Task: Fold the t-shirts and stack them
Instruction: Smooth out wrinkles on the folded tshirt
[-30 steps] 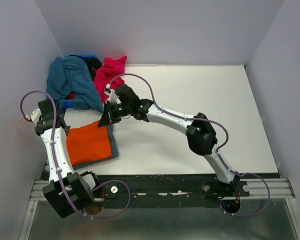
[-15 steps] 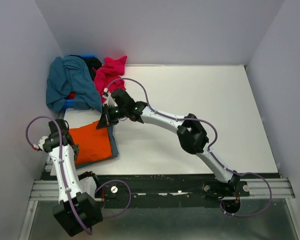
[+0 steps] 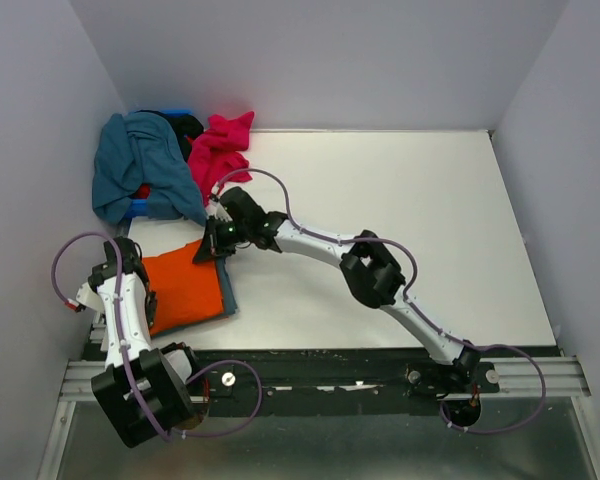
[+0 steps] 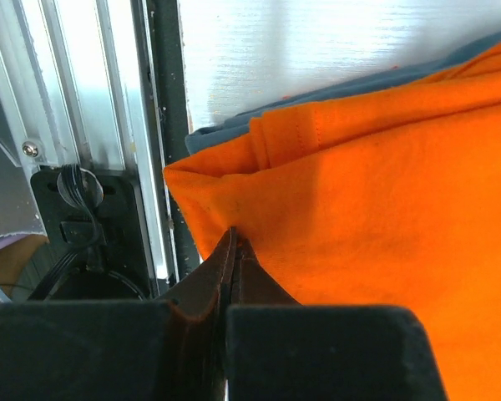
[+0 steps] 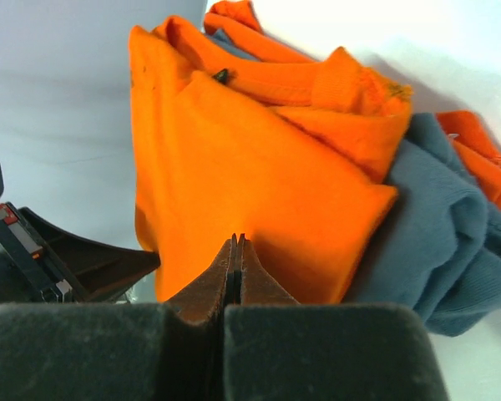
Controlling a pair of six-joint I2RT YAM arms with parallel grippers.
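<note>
Left gripper, right gripper: jaws together, orange t-shirt at tips, pinch unconfirmed. Risk: cloth slips free, or drags blue-grey t-shirt beside the right claw.

The table is white and flat. A grey shirt lies flat on it in the near left corner. An orange shirt lies on top of it, so only the grey edge shows. In the far left corner there is a heap. A teal shirt and a pink shirt lie there, bunched up and touching. A bit of something blue peeks out under the teal one.
</note>
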